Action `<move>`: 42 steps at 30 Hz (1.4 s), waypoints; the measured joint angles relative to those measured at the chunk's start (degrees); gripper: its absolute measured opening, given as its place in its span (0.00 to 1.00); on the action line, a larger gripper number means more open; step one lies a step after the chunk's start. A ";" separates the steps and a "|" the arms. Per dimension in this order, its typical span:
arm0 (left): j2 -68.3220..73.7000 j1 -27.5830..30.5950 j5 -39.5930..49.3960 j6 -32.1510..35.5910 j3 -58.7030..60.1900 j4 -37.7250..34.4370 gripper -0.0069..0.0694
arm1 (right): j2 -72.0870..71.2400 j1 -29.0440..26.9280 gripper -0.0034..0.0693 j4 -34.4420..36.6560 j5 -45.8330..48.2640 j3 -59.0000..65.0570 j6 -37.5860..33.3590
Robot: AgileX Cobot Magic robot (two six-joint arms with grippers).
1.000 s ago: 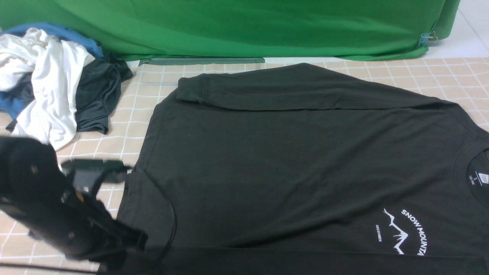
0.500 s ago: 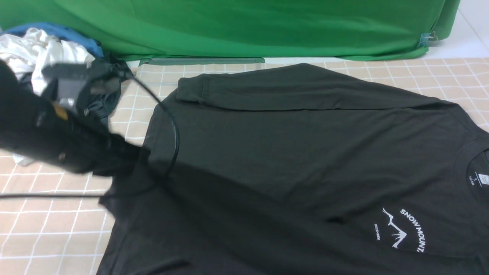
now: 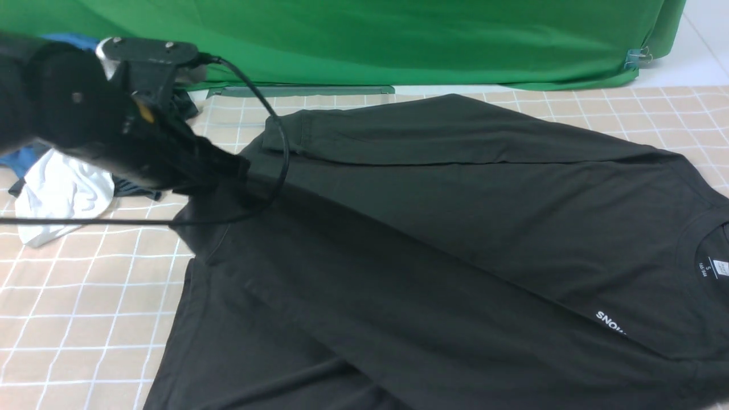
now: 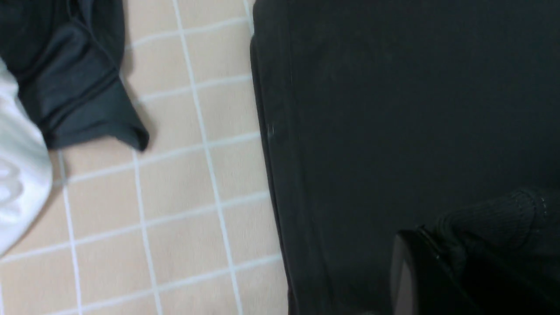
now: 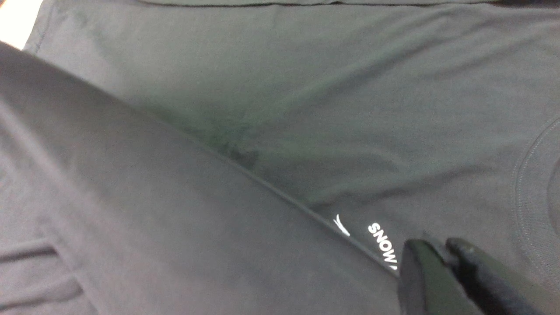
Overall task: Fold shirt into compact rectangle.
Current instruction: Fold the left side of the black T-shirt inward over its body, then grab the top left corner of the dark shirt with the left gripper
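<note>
The black shirt (image 3: 455, 228) lies spread over the checked tablecloth, collar and white neck label (image 3: 720, 266) at the right. My left gripper (image 3: 228, 171) is shut on the ribbed sleeve cuff (image 4: 494, 210), held over the shirt's far left part, with the sleeve stretched in a long diagonal fold across the body. That fold covers most of the white print (image 3: 609, 323); only "SNOW" (image 5: 383, 247) shows. My right gripper (image 5: 437, 249) is out of the front view. Its fingers stand almost together at the end of the fold, beside the print, with cloth pinched between them.
A heap of other clothes lies at the far left: a white garment (image 3: 57, 193), a dark grey one (image 4: 74, 92) and a blue one (image 3: 17, 156). A green backdrop (image 3: 370, 40) closes the far side. The left arm's cable (image 3: 273, 136) loops over the shirt.
My left gripper has swung from the near left edge up and away to the far left, drawing the sleeve over the shirt. The fold now hides most of the print.
</note>
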 joint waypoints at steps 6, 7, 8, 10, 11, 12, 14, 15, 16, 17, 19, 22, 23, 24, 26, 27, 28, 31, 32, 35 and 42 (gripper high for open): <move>5.09 0.00 -1.71 -1.66 -4.59 2.33 0.14 | 0.00 0.00 0.17 0.05 0.00 0.00 0.00; 6.12 0.00 -1.82 -1.80 -5.49 3.31 0.14 | 0.00 0.00 0.17 0.05 0.00 0.00 0.00; 6.78 0.00 -1.88 -1.86 -6.02 3.87 0.14 | 0.00 0.00 0.17 0.05 0.00 0.00 0.00; 8.19 0.00 -1.93 -2.45 -7.02 5.28 0.14 | 0.00 0.00 0.17 0.05 0.00 0.00 0.00; 8.77 0.00 -2.04 -2.83 -7.33 5.90 0.14 | 0.00 0.00 0.17 0.05 0.00 0.00 0.00; 9.78 0.00 -2.29 -3.27 -7.80 7.06 0.14 | 0.00 0.00 0.17 0.05 0.00 0.00 0.00; 11.01 0.00 -3.07 -3.90 -8.14 8.71 0.14 | 0.00 0.00 0.17 0.05 0.05 0.00 0.00; 11.71 0.00 -3.80 -4.30 -8.14 9.77 0.14 | 0.00 0.00 0.17 0.11 0.05 0.00 0.05; 12.06 0.00 -4.22 -4.31 -8.14 10.23 0.14 | 0.00 0.00 0.17 0.11 0.05 0.00 0.05; 12.31 0.00 -4.32 -4.39 -8.14 10.36 0.14 | 0.00 0.00 0.17 0.16 0.05 0.00 0.05; 13.60 0.00 -6.10 -4.46 -8.14 11.64 0.14 | 0.00 0.00 0.18 0.21 0.17 0.00 0.05; 14.40 0.00 -8.13 -4.46 -8.14 12.23 0.15 | 0.00 0.00 0.19 0.21 0.84 -0.05 0.05; 14.49 0.00 -8.68 -4.70 -8.14 12.74 0.16 | 0.00 0.00 0.20 0.21 1.36 -0.04 0.05; 14.54 0.00 -9.12 -4.96 -8.14 13.23 0.18 | 0.13 0.00 0.20 0.21 2.31 -0.11 0.05; 14.54 0.00 -9.37 -6.02 -8.27 14.39 0.24 | 0.80 0.00 0.21 0.21 4.75 -0.49 0.05; 14.54 0.00 -8.99 -6.67 -8.50 14.92 0.29 | 1.26 0.00 0.21 0.21 6.38 -0.84 0.05; 14.42 0.00 -7.33 -7.47 -9.15 15.29 0.34 | 2.39 0.00 0.22 0.21 9.25 -1.67 0.05; 13.50 0.00 -1.80 -7.71 -10.75 13.86 0.45 | 5.24 0.00 0.24 0.27 14.47 -2.95 0.05; 13.03 0.00 0.19 -7.71 -11.25 12.68 0.46 | 5.70 0.00 0.24 0.27 15.20 -3.09 0.05; 10.72 0.00 7.04 -4.42 -12.11 4.17 0.46 | 9.38 0.00 0.28 -0.05 17.04 -3.29 0.00; 3.94 -9.69 11.04 6.50 -4.93 -15.07 0.17 | 15.01 0.00 0.42 -3.49 17.41 -3.52 -0.83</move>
